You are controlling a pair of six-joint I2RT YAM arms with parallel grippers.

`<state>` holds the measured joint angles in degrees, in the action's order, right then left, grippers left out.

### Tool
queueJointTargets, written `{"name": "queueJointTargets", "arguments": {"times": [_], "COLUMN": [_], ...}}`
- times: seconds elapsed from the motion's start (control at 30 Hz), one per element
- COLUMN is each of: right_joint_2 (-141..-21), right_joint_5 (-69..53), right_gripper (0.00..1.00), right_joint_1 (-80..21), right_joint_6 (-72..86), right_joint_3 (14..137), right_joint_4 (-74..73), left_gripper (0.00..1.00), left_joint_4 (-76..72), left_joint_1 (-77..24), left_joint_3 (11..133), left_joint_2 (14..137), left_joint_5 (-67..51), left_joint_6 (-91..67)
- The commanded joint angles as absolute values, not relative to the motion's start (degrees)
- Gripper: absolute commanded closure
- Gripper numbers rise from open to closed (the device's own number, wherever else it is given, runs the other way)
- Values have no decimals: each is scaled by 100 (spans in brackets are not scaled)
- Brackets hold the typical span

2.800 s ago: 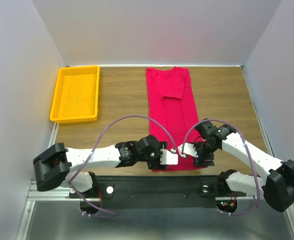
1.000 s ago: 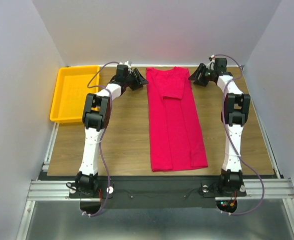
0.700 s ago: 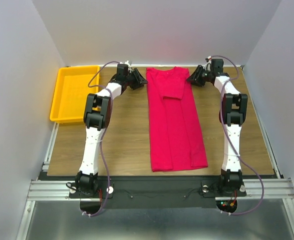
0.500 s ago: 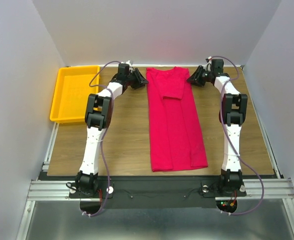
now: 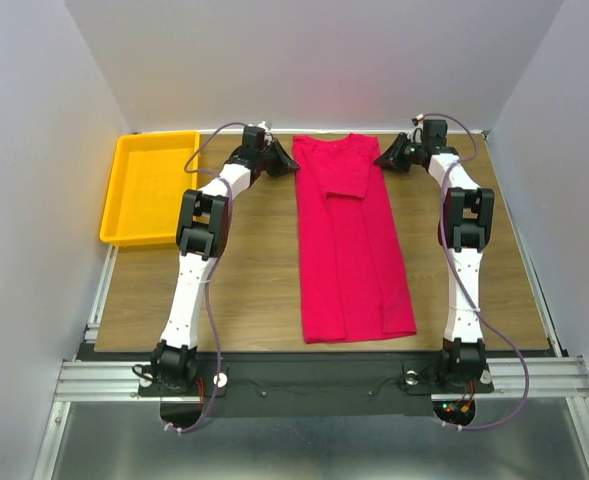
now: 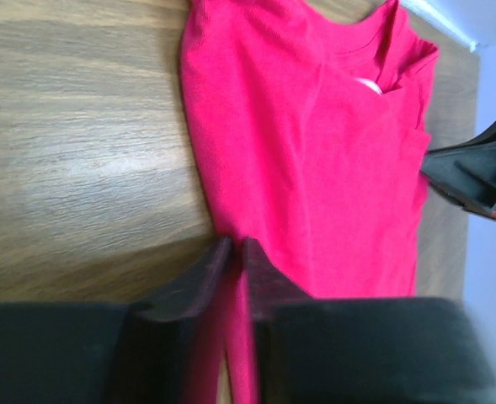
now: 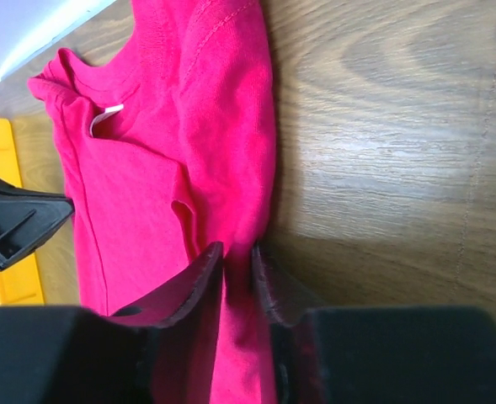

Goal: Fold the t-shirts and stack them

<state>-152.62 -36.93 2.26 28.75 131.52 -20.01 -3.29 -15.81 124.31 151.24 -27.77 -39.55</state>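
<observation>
Red t-shirt (image 5: 349, 240) pinched at both far corners
It lies lengthwise mid-counter (image 5: 244, 270), unmoved. At its 11 o'clock corner the left tool (image 6: 235, 248) and at 1 o'clock the right tool (image 7: 239, 252), both wider a second ago, now clamp its side edges.

No legible txt; t-shirt (image 5: 349, 240) neck label (image 7: 104, 119) unreadable.
</observation>
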Motion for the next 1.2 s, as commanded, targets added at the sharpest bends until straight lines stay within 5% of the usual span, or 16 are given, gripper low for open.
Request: {"name": "queueJointTargets", "arguments": {"times": [0.0,0.3,0.9,1.0,1.03,1.17], "right_joint_2": [-15504,-15662,-16110,-16066,-16014,-15699], "right_joint_5": [-3674,-3647,-3208,-3155,-3147,-3243], "right_gripper": [79,88,86,73,61,39], "right_joint_1": [202,202,211,220,211,237], "right_joint_6": [2918,3032,3516,3481,3385,3078], "right_joint_3": [13341,13737,14300,14265,14230,14081], "right_joint_4": [-2013,-1951,-1099,-1011,-1002,-993], "left_gripper": [94,100,100,100,97,76], "left_joint_4": [-123,-448,-966,-1028,-1081,-1186], "left_joint_1": [-1652,-1617,-1371,-1327,-1318,-1301], "left_joint_3": [12823,12999,13746,13843,13851,13642], "left_joint_2": [15310,15372,15934,15996,16013,15804], "left_joint_5": [-2821,-2769,-2619,-2610,-2654,-2760], "left_joint_6": [-3999,-4315,-5282,-5440,-5484,-5441]}}
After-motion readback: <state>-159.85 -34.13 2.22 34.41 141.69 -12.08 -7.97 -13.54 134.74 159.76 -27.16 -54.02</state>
